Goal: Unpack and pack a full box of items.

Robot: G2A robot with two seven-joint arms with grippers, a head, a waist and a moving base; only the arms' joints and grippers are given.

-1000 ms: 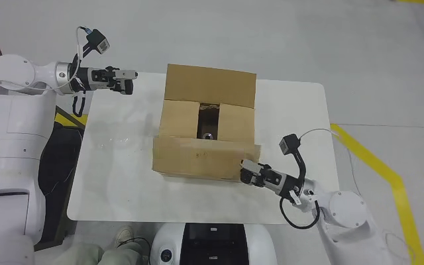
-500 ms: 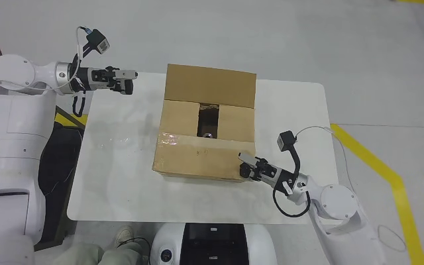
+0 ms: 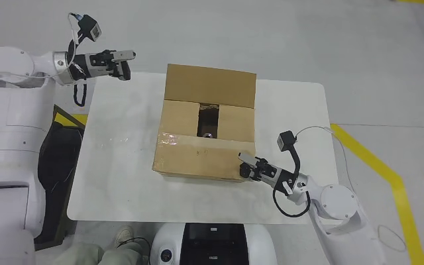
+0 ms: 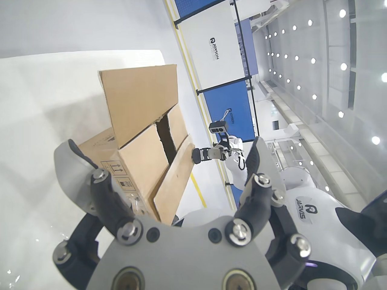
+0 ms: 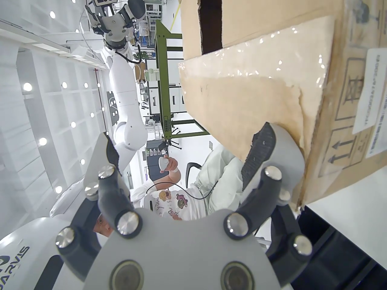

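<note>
A brown cardboard box (image 3: 205,132) stands in the middle of the white table (image 3: 119,172). Its back flap stands up, two inner flaps lie folded in with a dark gap (image 3: 209,122) between them, and the taped front flap (image 3: 199,156) is folded in over them. My right gripper (image 3: 244,165) is open at the box's front right corner, one finger (image 5: 266,149) against the front flap (image 5: 242,98) and nothing between its fingers. My left gripper (image 3: 127,64) is open and empty, in the air off the table's far left corner. From there it faces the box (image 4: 142,104).
The table's left half and right strip are bare white surface. A yellow line (image 3: 371,159) runs along the floor to the right of the table. Something small shows in the gap between the inner flaps (image 3: 208,136); I cannot tell what it is.
The right gripper shifted from under the front flap's corner to beside it, and the flap settled lower. The left gripper then moved up and back, away from the table's far left edge.
</note>
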